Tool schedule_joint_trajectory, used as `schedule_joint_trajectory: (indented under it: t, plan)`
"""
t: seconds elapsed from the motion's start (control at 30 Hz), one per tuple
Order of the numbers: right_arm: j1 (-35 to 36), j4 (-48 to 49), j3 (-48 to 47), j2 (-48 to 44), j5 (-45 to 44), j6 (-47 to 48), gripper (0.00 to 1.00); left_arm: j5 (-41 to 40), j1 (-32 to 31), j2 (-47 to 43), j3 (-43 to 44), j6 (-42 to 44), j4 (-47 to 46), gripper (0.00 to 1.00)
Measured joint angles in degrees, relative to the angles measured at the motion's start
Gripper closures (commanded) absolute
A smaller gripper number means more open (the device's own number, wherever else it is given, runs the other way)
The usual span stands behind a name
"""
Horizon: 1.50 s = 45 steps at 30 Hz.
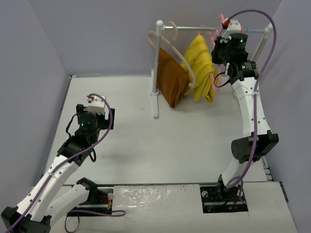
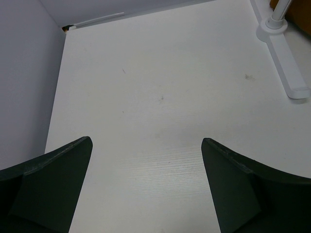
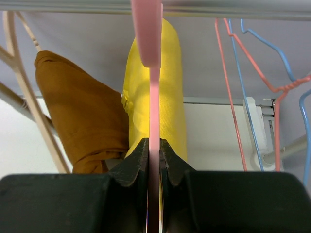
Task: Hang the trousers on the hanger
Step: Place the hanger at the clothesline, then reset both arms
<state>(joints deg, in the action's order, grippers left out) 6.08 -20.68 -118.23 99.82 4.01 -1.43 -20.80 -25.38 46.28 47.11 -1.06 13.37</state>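
Item: trousers, bright yellow, soft cloth, hanging folded from the rail of a white rack at the far side of the worktop, well above its surface. Adjacent, left: rust-brown cloth, draped on a thick beige hanger on the same rail, its edge touching or just beside the yellow cloth. Item: hanger, thin pink plastic, seen edge-on in the right wrist view as a narrow vertical strip directly in front of the trousers, its wider upper part reaching the rail. Whether the trousers are carried on this hanger or merely hang behind it cannot be told. Right pincer: raised to rail height at the rack's right end, both fingers pressed against the pink strip from either side, clamped on it with no gap visible. Further right on the rail: a light blue wire hanger and a salmon-pink wire hanger, bare, their hooks crossing. Left pincer: raised well over the left part of the worktop, fingers spread wide apart, holding nothing, bare white surface between them. The rack's foot lies at the far right of the left wrist view, well apart from that pincer.
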Motion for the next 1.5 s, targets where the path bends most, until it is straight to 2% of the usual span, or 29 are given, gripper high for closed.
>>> schedule_joint_trajectory:
  t: [0.3, 0.57, 0.63, 0.67, 0.7, 0.8, 0.93, 1.0, 1.07, 1.27, 1.5]
  plan:
    - [-2.5, 0.7, -5.3, 9.4, 1.5, 0.0, 1.00, 0.2, 0.4, -0.4, 0.0, 0.0, 0.0, 0.06]
    - [-2.7, 0.0, -6.6, 11.3, 3.2, -0.7, 0.98, 1.3, 1.3, -0.4, 0.0, 0.0, 0.0, 0.06]
    - [-2.7, 0.3, -6.1, 11.3, 3.4, -1.1, 0.92, 1.6, 1.7, -0.4, 0.0, 0.0, 0.0, 0.06]
    - [-2.7, 0.6, -5.7, 11.2, 3.6, -1.3, 0.85, 1.7, 1.9, -0.4, 0.0, 0.0, 0.0, 0.06]
    - [-2.7, 1.0, -5.0, 11.1, 3.7, -1.4, 0.73, 1.9, 2.1, -0.4, 0.0, 0.0, 0.0, 0.06]
    - [-2.7, 4.7, -3.2, 10.5, 4.3, -1.7, 0.57, 2.6, 2.4, -0.4, 0.0, 0.0, 0.0, 0.06]
    - [-2.7, 8.0, -1.8, 8.7, 4.4, -1.6, 0.20, 3.3, 2.9, -0.4, 0.0, -0.1, 0.0, 0.06]
    - [-2.7, 8.4, -0.6, 6.4, 4.2, -1.4, 0.06, 3.5, 3.4, -0.4, 0.0, -0.2, 0.0, 0.06]
    - [-2.7, 8.7, 0.8, 3.3, 3.8, -1.3, 0.00, 3.9, 3.9, -0.4, 0.0, -0.5, 0.0, 0.06]
    - [-2.7, 10.0, 10.3, -11.6, 0.3, -0.6, 0.00, 4.9, 4.2, -0.5, 0.0, -1.0, 0.1, 0.06]
    - [-2.7, 10.3, 33.2, -39.5, -6.0, 0.1, 0.00, 6.0, 4.2, -1.7, 5.4, -2.6, 8.1, 0.04]
